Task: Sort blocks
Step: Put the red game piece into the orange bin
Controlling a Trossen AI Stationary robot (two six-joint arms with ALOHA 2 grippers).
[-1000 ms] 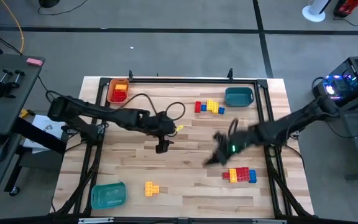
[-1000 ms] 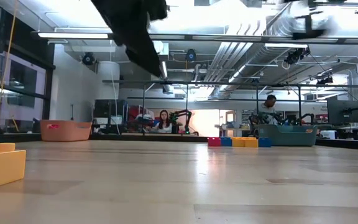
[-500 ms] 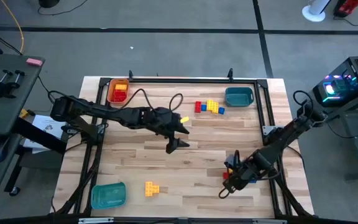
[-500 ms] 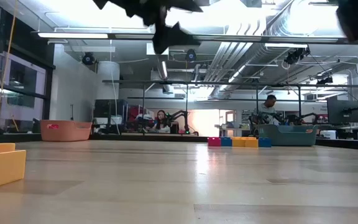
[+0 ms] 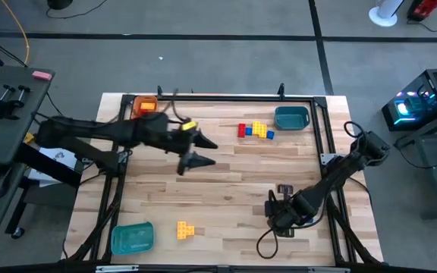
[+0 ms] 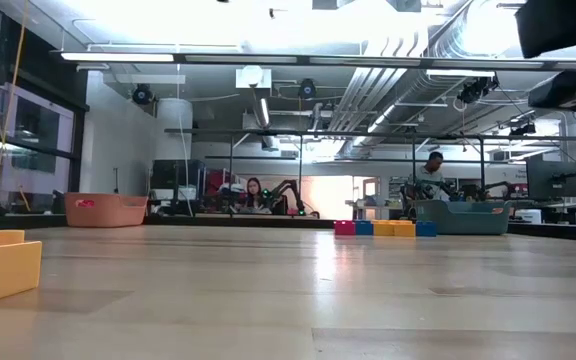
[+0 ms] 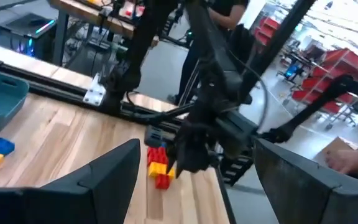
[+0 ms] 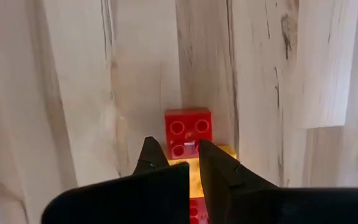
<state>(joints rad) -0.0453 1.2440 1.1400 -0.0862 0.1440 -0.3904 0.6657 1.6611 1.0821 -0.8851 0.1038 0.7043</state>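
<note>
**Sorting barely begun: most blocks lie loose on the table**

One orange tray (image 5: 143,108) at the far left corner holds a few blocks; the two teal trays (image 5: 291,117) look empty. Three loose groups remain: a row (image 5: 256,130) beside the far teal tray, running across the table; a yellow cluster (image 5: 185,229) near the front; and a short line (image 8: 188,132) under the right gripper (image 8: 178,151), whose fingers are shut, holding nothing. The left gripper (image 5: 196,149) hovers spread wide, empty.
</note>
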